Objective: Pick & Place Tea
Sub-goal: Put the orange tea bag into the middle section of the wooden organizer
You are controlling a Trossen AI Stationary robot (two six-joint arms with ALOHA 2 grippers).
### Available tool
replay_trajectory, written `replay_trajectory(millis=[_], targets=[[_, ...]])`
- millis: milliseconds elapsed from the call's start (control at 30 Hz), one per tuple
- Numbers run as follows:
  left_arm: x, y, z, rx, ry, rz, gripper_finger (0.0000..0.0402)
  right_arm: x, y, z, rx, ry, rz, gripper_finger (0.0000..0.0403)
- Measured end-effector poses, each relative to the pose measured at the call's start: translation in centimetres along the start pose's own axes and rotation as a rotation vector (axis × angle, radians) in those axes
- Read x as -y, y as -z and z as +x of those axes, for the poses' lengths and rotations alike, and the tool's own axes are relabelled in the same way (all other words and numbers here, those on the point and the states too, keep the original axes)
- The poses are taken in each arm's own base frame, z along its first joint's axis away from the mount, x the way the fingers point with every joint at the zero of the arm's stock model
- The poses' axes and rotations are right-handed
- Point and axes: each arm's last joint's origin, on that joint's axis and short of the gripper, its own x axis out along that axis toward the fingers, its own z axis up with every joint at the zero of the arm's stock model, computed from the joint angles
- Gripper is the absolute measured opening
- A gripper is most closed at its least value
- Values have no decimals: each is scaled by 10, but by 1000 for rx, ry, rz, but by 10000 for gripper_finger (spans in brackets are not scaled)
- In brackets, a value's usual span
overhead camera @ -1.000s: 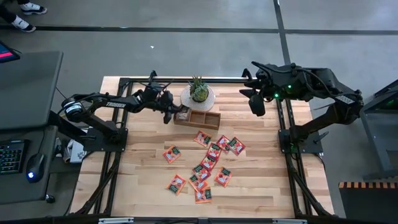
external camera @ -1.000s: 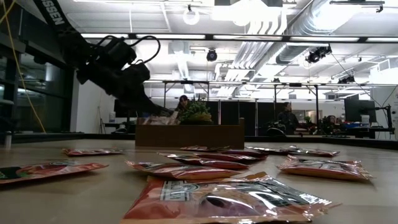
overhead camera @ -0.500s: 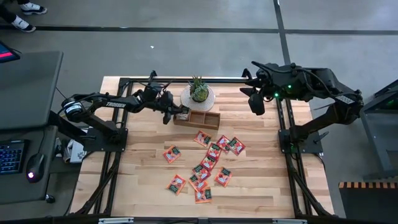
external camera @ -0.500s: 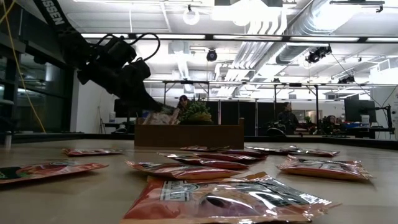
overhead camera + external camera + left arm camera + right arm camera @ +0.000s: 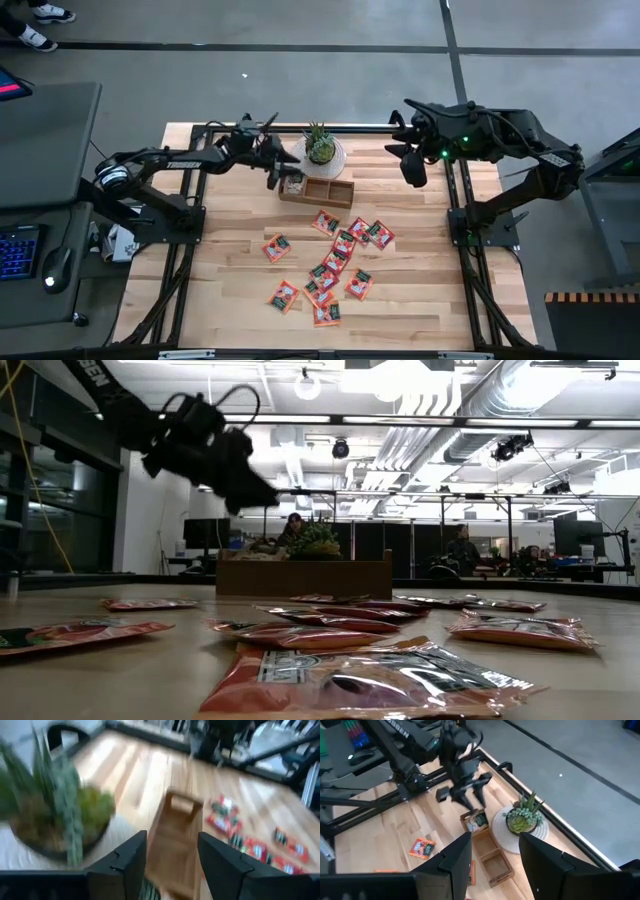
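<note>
Looking down, tray: wooden tray [image 5: 316, 190] beside the potted plant [image 5: 320, 146]; its left compartment holds sachets, the other two look bare.
Looking down, tea: red-orange sachets [image 5: 336, 262] scattered on the table [image 5: 230, 280], near the tray.
Low view, left gripper [image 5: 262, 497]: above the tray's left end, apart from it.
Left wrist view, fingers [image 5: 127, 861]: spread, nothing between them.
Right wrist view, right gripper [image 5: 495, 851]: fingers parted, empty, at the bottom centre.

Robotics lab/office, exposed ducts [image 5: 440, 400], desks w/ monitors [image 5: 575, 540], concrete floor [image 5: 300, 90]
</note>
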Motion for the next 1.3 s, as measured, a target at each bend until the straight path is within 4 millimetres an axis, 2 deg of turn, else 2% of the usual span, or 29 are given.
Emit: replay_trajectory(millis=[200, 333, 633, 900, 1167, 1300], targets=[[12, -38, -17, -14, -1, -80, 178, -1, 4, 0, -66, -63, -11, 161], [26, -52, -37, -1, 8, -121, 166, 1, 9, -1, -122, -63, -28, 161], [56, -52, -80, -55, -21, -224, 100, 0, 11, 1, -144, -84, -142, 161], [97, -46, -99, -106, -111, -230, 11, -7, 10, 14, -175, -124, -251, 161], [135, -39, -102, -109, -193, -265, 3, -16, 20, 38, -334, -191, -339, 161], [151, -34, -100, -108, -222, -292, 3, -17, 24, 42, -397, -211, -355, 161]])
